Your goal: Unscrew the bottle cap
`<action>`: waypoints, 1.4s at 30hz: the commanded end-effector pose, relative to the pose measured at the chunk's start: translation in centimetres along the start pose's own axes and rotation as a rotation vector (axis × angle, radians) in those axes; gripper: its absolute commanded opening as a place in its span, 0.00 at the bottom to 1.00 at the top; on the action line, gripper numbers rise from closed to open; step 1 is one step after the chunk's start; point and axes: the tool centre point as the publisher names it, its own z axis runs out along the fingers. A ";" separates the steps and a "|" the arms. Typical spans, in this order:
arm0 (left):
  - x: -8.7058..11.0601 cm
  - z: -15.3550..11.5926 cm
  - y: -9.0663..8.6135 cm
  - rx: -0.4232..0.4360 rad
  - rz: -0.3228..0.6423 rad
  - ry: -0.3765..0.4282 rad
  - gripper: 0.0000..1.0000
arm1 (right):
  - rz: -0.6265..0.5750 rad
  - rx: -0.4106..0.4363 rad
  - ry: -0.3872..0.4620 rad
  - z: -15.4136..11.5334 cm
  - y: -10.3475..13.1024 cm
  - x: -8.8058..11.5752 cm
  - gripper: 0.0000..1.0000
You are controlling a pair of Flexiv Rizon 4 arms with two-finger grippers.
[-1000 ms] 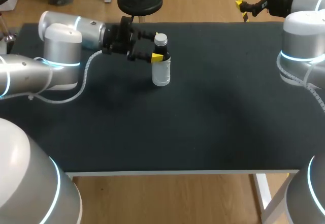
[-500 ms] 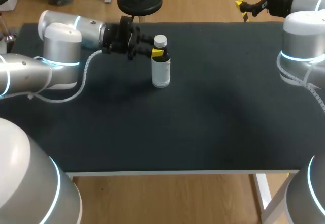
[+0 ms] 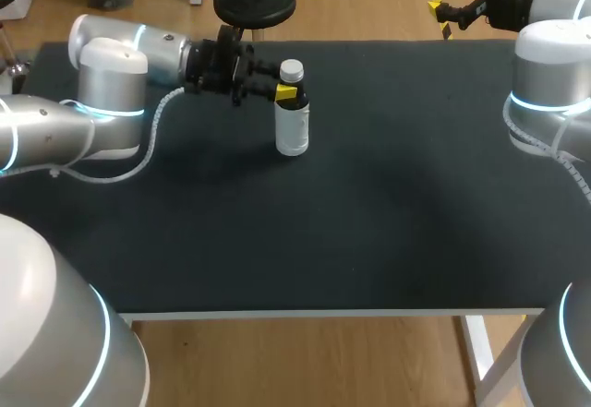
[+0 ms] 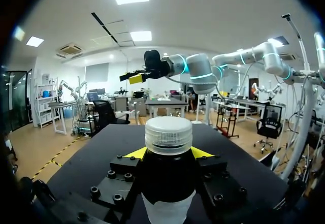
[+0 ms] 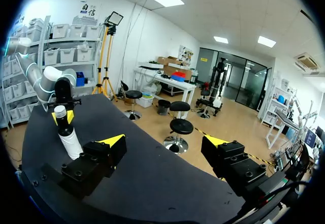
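Toward the middle of the desk (image 3: pixel 369 222), the bottle (image 3: pixel 293 121) is standing upright on its base, with its white ribbed cap (image 3: pixel 291 70) on and pointing straight up. The left tool (image 3: pixel 290 95) is lying level at the bottle's side and pinching the dark shoulder just under the cap. The left wrist view is showing one yellow tip on each flank. The right tool (image 5: pixel 165 141) is hanging well apart, beyond the desk's far right corner, spread wide and holding nothing.

The bottle is looking like a small, stiff plastic one, dark above and pale below. I am judging it light and tall for its base, so it is likely to tip or spin if the cap is twisted without a firm hold on the body. The smooth dark wall is probably slippery against the tips. The cap's ridges are offering the best purchase, so the free tool is best taking it from above, one finger on each side of the ribbed band and clear of the left tool's tips just beneath. Room there is tight, so a clash between the two tools is the main risk. Whether the bottle is holding liquid I cannot tell, so keeping it upright is seeming wise.
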 end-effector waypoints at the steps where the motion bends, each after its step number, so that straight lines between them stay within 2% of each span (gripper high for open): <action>1: -0.1 -0.3 0.2 0.000 -0.002 0.002 0.00 | 0.000 0.000 0.001 0.0 0.0 0.0 1.00; 42: -0.2 -0.6 0.5 0.011 -0.014 -0.004 0.00 | 0.000 0.000 0.001 0.0 0.0 0.0 1.00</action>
